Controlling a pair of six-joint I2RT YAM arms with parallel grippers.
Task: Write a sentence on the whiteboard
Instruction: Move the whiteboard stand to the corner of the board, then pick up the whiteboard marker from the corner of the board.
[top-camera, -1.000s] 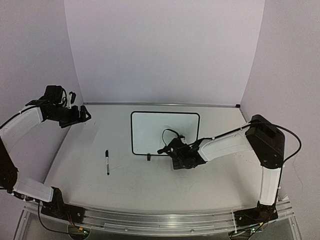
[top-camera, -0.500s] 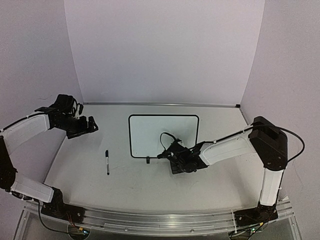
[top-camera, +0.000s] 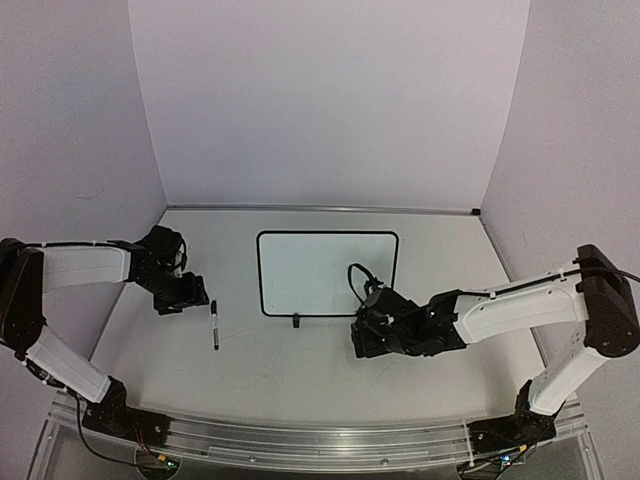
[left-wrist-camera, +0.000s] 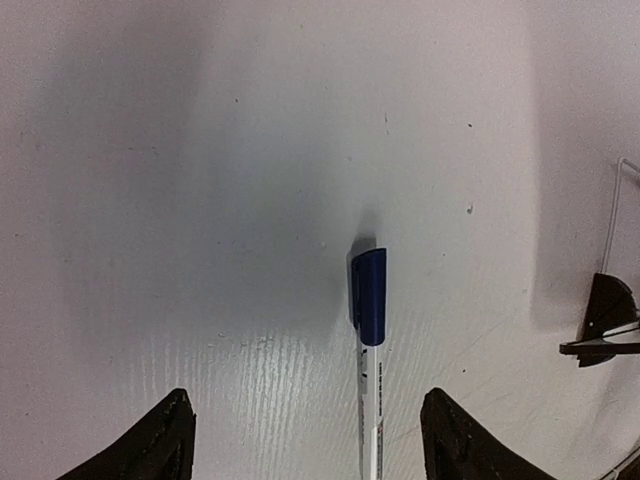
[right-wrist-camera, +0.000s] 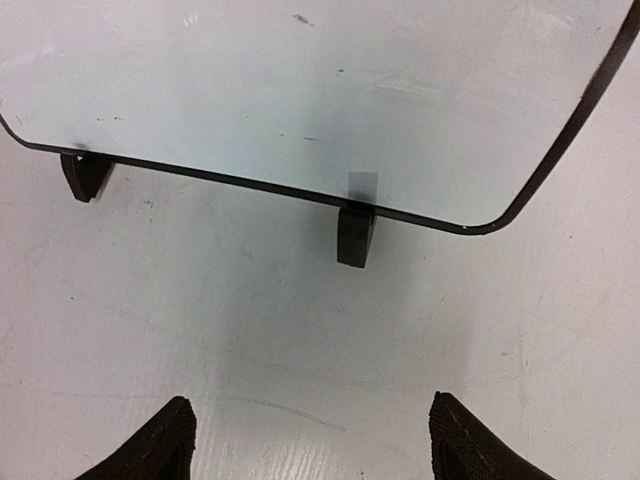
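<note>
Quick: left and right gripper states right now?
Left gripper: open, empty, marker lying just ahead.
Right gripper: open, empty, facing the whiteboard.

Open tabletop (top-camera: 238, 300) separates the marker (top-camera: 214, 325) from the whiteboard (top-camera: 328, 273); its feet (right-wrist-camera: 356, 235) stand before the right pincer (right-wrist-camera: 310, 440).

It was a robotics lab, a test booth rather than any lived-in room. A plain white table (top-camera: 300, 375) stood boxed in by bare pale panels (top-camera: 330, 100) at the back and on both sides. Along its near edge ran an aluminium rail (top-camera: 320, 443), and bolted to it were two white-and-black robot arms, the left arm (top-camera: 80, 265) and the right arm (top-camera: 510, 312), with a black cable (top-camera: 350, 275) looping off one wrist. A small whiteboard (top-camera: 320, 270) and a marker pen (top-camera: 214, 325) lay on the table.
</note>
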